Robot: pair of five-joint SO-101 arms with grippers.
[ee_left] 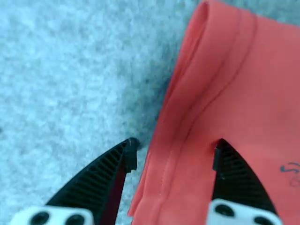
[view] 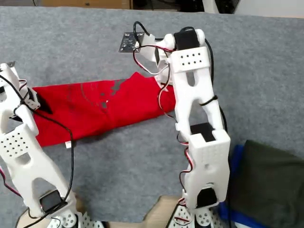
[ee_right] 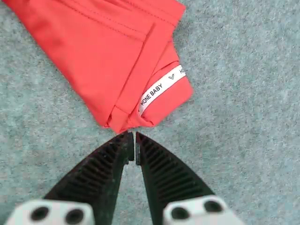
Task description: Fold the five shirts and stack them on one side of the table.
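A red shirt (view: 95, 109) lies folded into a long strip across the grey table (view: 118, 166). My left gripper (ee_left: 174, 147) is open at the strip's left end (view: 33, 102), one finger over the felt and the other over the red cloth (ee_left: 234, 93), straddling its folded edge. My right gripper (ee_right: 132, 138) is shut at the strip's right end, its tips just at the corner of the shirt (ee_right: 103, 51), beside a white label (ee_right: 161, 89). Nothing shows between its fingers.
A folded dark green shirt (view: 270, 180) lies on a blue one (view: 235, 161) at the table's near right corner, next to the right arm's base. Bare grey felt stretches behind and in front of the red strip.
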